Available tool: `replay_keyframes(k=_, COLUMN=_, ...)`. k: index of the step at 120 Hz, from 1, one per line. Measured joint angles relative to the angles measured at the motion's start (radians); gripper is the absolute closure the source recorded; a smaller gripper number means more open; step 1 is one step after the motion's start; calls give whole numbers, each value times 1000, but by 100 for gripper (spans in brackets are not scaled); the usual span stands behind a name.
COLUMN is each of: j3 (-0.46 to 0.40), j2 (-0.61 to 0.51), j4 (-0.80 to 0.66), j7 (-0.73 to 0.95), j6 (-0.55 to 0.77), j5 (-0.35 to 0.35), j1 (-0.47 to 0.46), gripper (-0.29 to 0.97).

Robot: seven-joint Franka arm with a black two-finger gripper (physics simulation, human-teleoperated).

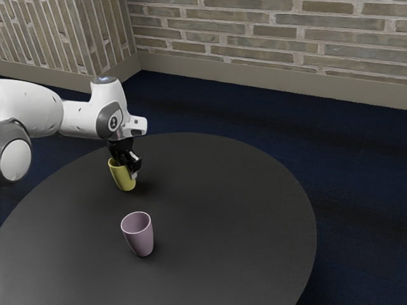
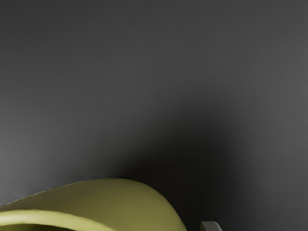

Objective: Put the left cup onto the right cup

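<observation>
Light is dim and soft and falls from above: the arm (image 1: 44, 111) is brightest along its top and greys underneath. The wall (image 1: 286, 32) is evenly lit, and the floor (image 1: 356, 146) is a deep blue-black. The matte table (image 1: 254, 190) carries only a faint paler sheen. At the jaws, the yellow cup (image 1: 121, 176) throws a small soft-edged shadow. The purple cup (image 1: 137, 234), well apart from the jaws, has a faint shadow at its base. In the wrist view the table (image 2: 154, 57) fades from grey into a dark, diffuse shadow beside the yellow cup (image 2: 96, 204), whose rim catches a pale band.
</observation>
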Motion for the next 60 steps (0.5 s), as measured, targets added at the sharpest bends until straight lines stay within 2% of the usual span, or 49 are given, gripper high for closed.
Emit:
replay_keyframes(k=30, j3=-1, j2=1, j4=-1, j7=1, j6=3, j5=-5, j1=-1, gripper=67)
replay_keyframes(k=60, j3=-3, j2=-2, j4=-1, j7=0, j6=3, j5=-1, j1=-2, gripper=74)
